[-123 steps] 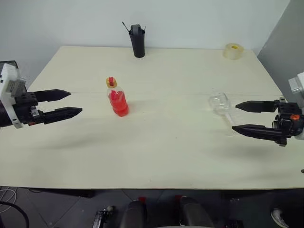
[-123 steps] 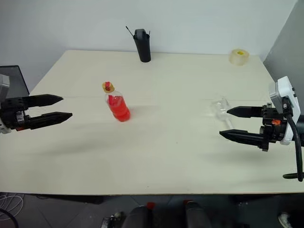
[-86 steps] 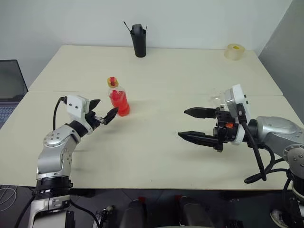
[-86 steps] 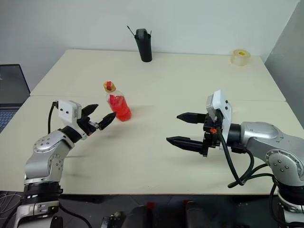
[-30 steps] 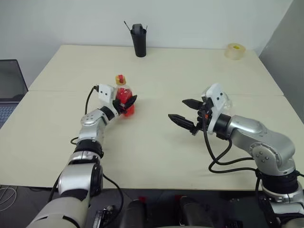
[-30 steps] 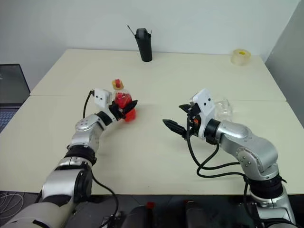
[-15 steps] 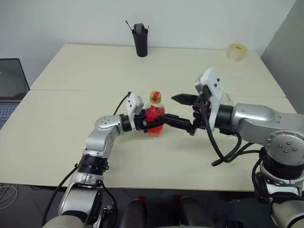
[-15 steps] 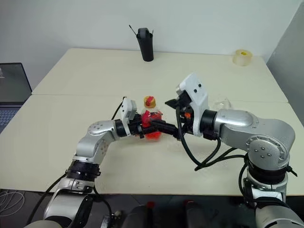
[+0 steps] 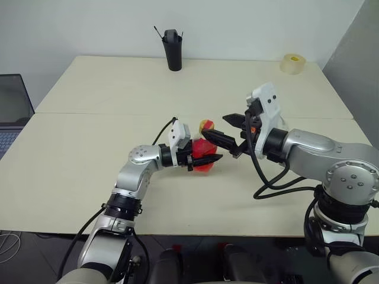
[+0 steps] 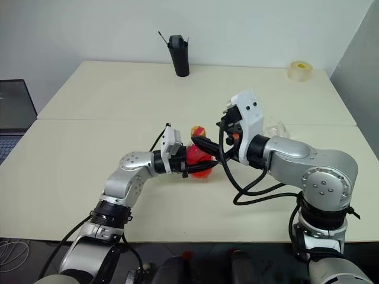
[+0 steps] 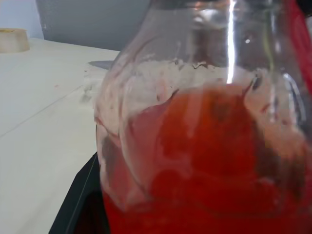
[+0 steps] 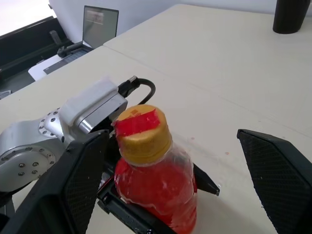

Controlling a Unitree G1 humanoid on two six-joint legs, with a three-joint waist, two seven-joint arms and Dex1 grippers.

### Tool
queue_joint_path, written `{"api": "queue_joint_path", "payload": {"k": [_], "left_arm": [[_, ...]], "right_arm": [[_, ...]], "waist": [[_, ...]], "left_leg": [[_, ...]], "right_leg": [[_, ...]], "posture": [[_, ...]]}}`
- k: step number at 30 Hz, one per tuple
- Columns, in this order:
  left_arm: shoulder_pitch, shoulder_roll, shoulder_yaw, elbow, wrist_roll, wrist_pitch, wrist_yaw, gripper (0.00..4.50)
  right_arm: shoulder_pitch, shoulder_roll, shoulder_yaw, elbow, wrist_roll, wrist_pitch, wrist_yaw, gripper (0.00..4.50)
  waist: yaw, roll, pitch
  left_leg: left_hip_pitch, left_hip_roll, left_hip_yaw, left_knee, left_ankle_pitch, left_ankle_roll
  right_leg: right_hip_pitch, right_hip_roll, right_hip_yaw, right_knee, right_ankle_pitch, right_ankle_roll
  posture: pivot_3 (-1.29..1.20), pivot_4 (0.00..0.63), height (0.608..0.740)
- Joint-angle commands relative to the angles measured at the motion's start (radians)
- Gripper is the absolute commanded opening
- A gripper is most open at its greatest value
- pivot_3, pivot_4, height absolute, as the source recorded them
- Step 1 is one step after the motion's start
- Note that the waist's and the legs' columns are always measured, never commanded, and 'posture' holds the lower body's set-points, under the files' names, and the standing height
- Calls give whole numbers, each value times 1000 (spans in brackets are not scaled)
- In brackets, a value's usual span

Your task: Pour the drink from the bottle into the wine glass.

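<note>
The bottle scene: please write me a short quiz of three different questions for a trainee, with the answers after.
1. True or false: the left gripper is shut on the bottle.
2. Multiple choice: the cap of the bottle is (A) lying on the table, (B) on the bottle, (C) in the right gripper.
3. Fill in: the fingers of the right gripper stand wide ____, one on each side of the cap.

Key
1. True; its black fingers clamp the body of the bottle with the red drink inside.
2. B.
3. Open; they do not touch the cap.
</note>
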Motion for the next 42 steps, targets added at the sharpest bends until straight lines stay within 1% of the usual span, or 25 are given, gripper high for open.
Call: {"api": "queue_joint_path", "payload": {"k": [1, 2, 4, 6, 7, 9, 10, 11, 12, 13, 14, 16, 17, 18, 19, 21, 22, 24, 26, 29, 32, 34, 35, 37, 42], "left_arm": [[-8, -12, 0, -54, -8, -27, 0, 2339], [-9, -13, 0, -54, -8, -28, 1, 2339], [-9, -13, 2, -54, -9, -30, 2, 2338], [-10, -11, 4, -54, -10, -34, 4, 2338], [-11, -11, 5, -54, -10, -34, 4, 2338], [-13, -10, 10, -54, -12, -32, 7, 2338], [-14, -9, 12, -54, -12, -32, 8, 2338], [-14, -9, 12, -54, -12, -32, 9, 2338], [-14, -9, 13, -53, -12, -32, 10, 2338], [-15, -9, 13, -51, -11, -33, 12, 2338], [-15, -7, 13, -49, -10, -33, 12, 2337], [-13, -4, 9, -47, -9, -29, 8, 2299], [-11, -3, 8, -48, -9, -28, 5, 2265], [-10, -3, 6, -52, -12, -23, 3, 2229], [-12, -5, 5, -54, -15, -20, 2, 2210], [-10, -8, -5, -63, -11, -30, -10, 2187], [-6, -10, -15, -74, -7, -35, -19, 2167], [2, -18, -29, -100, -8, -32, -27, 2086], [10, -25, -42, -148, -19, -10, -28, 2020], [12, -34, -52, -191, -26, 12, -22, 1960], [16, -38, -59, -210, -23, 19, -17, 1949], [25, -36, -60, -226, -25, 26, -13, 1945], [30, -34, -59, -232, -25, 30, -10, 1939], [36, -32, -57, -236, -24, 32, -8, 1919], [28, -34, -69, -212, -4, 17, -16, 1895]], "right_arm": [[-11, 16, -17, -10, 8, -23, -12, 4500], [-12, 21, -19, -6, 7, -26, -16, 4500], [-14, 24, -19, 2, -1, -31, -18, 4125], [-14, 25, -18, 6, -3, -33, -18, 3658], [-14, 24, -19, 8, -3, -34, -19, 3290], [-12, 24, -18, 13, -1, -33, -21, 2689], [-11, 24, -16, 15, 2, -32, -20, 2282], [-11, 24, -15, 16, 4, -31, -19, 2003], [-10, 26, -11, 16, 3, -33, -18, 1565], [-10, 26, -8, 17, 1, -37, -16, 1341], [-12, 25, -4, 18, -4, -43, -14, 1232], [-25, 9, 16, 16, -13, -62, 20, 1233], [-32, -16, 42, -2, -14, -79, 71, 1233], [-44, -55, 78, -18, -16, -103, 152, 1233], [-57, -95, 113, -21, -21, -127, 236, 1233], [-79, -198, 195, 7, -63, -224, 480, 1233], [-87, -254, 253, 49, -127, -309, 612, 1233], [-99, -322, 341, 139, -243, -458, 801, 1233], [-129, -342, 409, 274, -336, -593, 968, 1233], [-188, -310, 440, 465, -425, -727, 1116, 1233], [-217, -287, 440, 554, -471, -786, 1193, 1233], [-219, -285, 433, 563, -483, -776, 1215, 1233], [-213, -287, 416, 549, -469, -757, 1218, 1233], [-205, -285, 378, 519, -436, -708, 1206, 1233], [-194, -275, 296, 423, -388, -616, 1128, 2930]], "waist": [[0, 0, 0], [0, 0, 0], [0, 0, 0], [0, 0, 0], [0, 0, 0], [0, 0, 0], [0, 0, 0], [0, 0, 0], [0, 0, 0], [0, 0, 0], [0, 0, 0], [0, 0, 0], [0, 0, 0], [0, 0, 0], [0, 1, 0], [0, 1, 1], [1, 1, 1], [1, 1, 1], [-4, 1, 1], [-6, 2, 1], [-4, 2, 1], [1, 2, 1], [2, 2, 1], [4, 2, 1], [6, 2, 1]], "left_leg": [[0, 0, 0, 0, 0, 0], [0, 0, 0, 0, 0, 0], [0, 0, 0, 0, 0, 0], [0, 0, 0, 0, 0, 0], [0, 0, 0, 0, 0, 0], [0, 0, 0, 0, 0, 0], [0, 0, 0, 0, 0, 0], [0, 0, 0, 0, 0, 0], [0, 0, 0, 0, 0, 0], [0, 0, 0, 0, 0, 0], [0, 0, 0, 0, 0, 0], [0, 0, 0, 0, 0, 0], [0, 0, 0, 0, 0, 0], [0, 0, 0, 0, 0, 0], [0, 0, 0, 0, 0, 0], [0, -1, 0, 0, 0, 0], [0, -2, 0, -1, 0, 0], [0, -7, 0, 0, 0, 0], [2, -8, 0, -1, 0, 1], [3, -8, -1, -1, 0, 1], [2, -8, -1, -1, 0, 1], [2, -8, -1, -1, 0, 1], [1, -3, -1, -1, 0, 1], [0, -2, -1, 0, 0, 1], [0, -2, -1, 0, 0, 0]], "right_leg": [[0, 0, 0, 0, 0, 0], [0, 0, 0, 0, 0, 0], [0, 0, 0, 0, 0, 0], [0, 0, 0, 0, 0, 0], [0, 0, 0, 0, 0, 0], [0, 0, 0, 0, 0, 0], [0, 0, 0, 0, 0, 0], [0, 0, 0, 0, 0, 0], [0, 0, 0, 0, 0, 0], [0, 0, 0, 0, 0, 0], [0, 0, 0, 0, 0, 0], [0, 0, 0, 0, 0, 0], [0, 0, 0, 0, 0, 0], [0, 0, 0, 0, 0, 0], [0, 0, 0, -1, 0, 0], [0, 0, -1, -1, 0, 0], [0, 0, -1, -2, 0, 0], [0, 1, -2, -2, 0, 0], [1, 1, -2, -2, 0, 0], [1, 1, -1, -1, 0, 0], [0, 1, -1, -1, 0, 0], [0, -1, -1, -1, 0, 0], [0, -2, -1, -1, 0, 0], [0, -3, -1, -2, 0, 0], [1, -4, -1, -1, 0, 0]], "posture": [[0, 150, 740], [0, 150, 740], [0, 150, 740], [0, 150, 740], [0, 150, 740], [0, 150, 740], [0, 150, 740], [0, 150, 740], [0, 150, 740], [0, 150, 740], [0, 150, 740], [0, 150, 740], [0, 150, 740], [0, 150, 740], [0, 150, 740], [0, 150, 740], [0, 150, 740], [0, 150, 740], [0, 150, 740], [0, 150, 740], [0, 150, 740], [0, 150, 740], [0, 150, 740], [0, 150, 740], [0, 150, 740]]}}
